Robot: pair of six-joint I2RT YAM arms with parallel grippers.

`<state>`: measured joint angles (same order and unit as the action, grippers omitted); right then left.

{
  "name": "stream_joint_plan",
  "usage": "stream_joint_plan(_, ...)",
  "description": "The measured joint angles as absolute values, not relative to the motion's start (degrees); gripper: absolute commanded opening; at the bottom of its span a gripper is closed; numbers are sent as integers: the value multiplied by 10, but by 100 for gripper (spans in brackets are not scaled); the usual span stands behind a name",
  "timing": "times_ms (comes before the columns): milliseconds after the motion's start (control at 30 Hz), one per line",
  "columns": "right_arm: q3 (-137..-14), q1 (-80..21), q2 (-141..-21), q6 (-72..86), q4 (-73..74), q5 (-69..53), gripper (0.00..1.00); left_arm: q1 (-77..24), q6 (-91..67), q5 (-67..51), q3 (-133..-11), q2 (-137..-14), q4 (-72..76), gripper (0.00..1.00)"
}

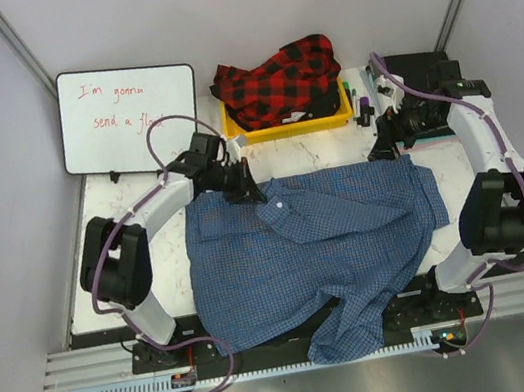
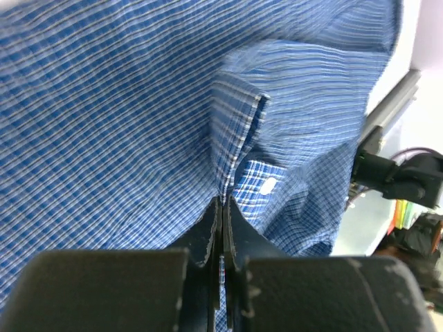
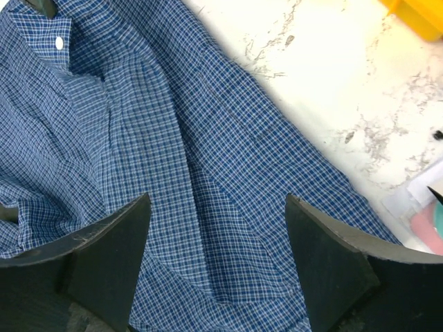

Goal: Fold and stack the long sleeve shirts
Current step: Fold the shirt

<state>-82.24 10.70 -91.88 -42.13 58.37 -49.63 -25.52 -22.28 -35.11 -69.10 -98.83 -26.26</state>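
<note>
Closest to us is the metal rail [image 1: 89, 367] both arms are bolted to, with one sleeve [image 1: 351, 327] of the blue shirt [image 1: 322, 246] drooping over it.

Going by size from there: the bench [image 1: 314, 143] is mostly covered by that blue shirt, which is spread out wide but pretty rumpled, collar [image 1: 291, 216] toward the right. Behind it there's a whiteboard [image 1: 127, 118] at far left, then the yellow bin [image 1: 291, 128] with the red-and-black plaid shirt [image 1: 277, 81] bunched up inside, so that one's untouched as far as we can tell.

Left end effector [image 1: 246, 191] is clamped fully shut on a pinch of blue cloth at the cuff of a sleeve; the wrist view shows fabric drawn up between the fingers [image 2: 208, 235]. Right end effector [image 3: 218, 200] is spread wide with nothing in it, hovering just above the shirt's far right part.

Our read: we're folding in the sleeves of shirt one, the far one already across the body. Next up, the right side probably needs to drop and grab that far edge so both can tug the thing flat. We'd watch the dangling sleeve, since it could drag the cloth forward.
</note>
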Motion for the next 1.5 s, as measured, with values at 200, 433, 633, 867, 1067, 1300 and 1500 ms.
stream_joint_plan(200,-813,102,-938,-390,560,-503,69,-335,-156,-394,-725,-959,-243,2)
stream_joint_plan(433,-824,102,-964,-385,574,-516,51,-594,71,-409,-764,-856,-293,2)
stream_joint_plan(633,-773,76,-964,-424,604,-528,34,-736,230,-338,-748,-836,-342,2)
stream_joint_plan(867,-705,-3,-965,-442,621,-510,23,-782,313,-271,-708,-846,-357,2)
stream_joint_plan(1067,-664,-81,-994,-444,619,-468,21,-781,338,-234,-657,-846,-328,2)
stream_joint_plan(1300,-646,-144,-1035,-422,588,-425,21,-780,329,-205,-652,-825,-258,2)
stream_joint_plan(1500,-639,-155,-1066,-397,555,-402,29,-764,297,-191,-653,-794,-210,2)
